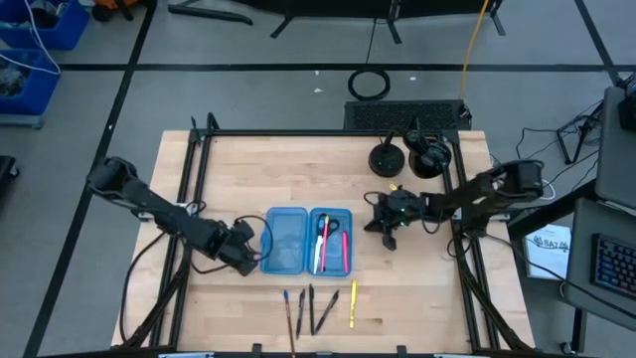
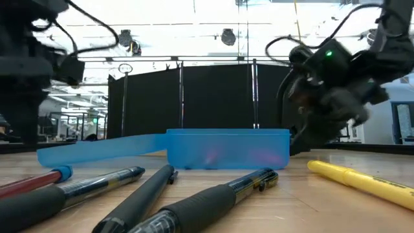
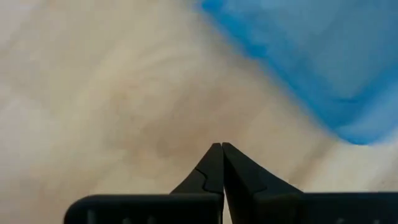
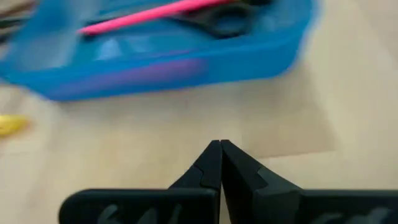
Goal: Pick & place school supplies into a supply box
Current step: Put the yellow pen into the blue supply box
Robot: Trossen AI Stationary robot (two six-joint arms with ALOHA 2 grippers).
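Supply box (image 1: 308,240) lies open mid-table, pink pen (image 1: 322,242) and scissors (image 1: 332,233) already in its right half, remaining pens (image 1: 318,308) lined at the near edge for picking; left gripper (image 1: 244,256) and right gripper (image 1: 386,235) flank it, fingers together, empty.

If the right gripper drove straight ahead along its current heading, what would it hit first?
Most likely the near wall of the supply box: the shut right gripper points across bare table at it. Depth is uncertain.
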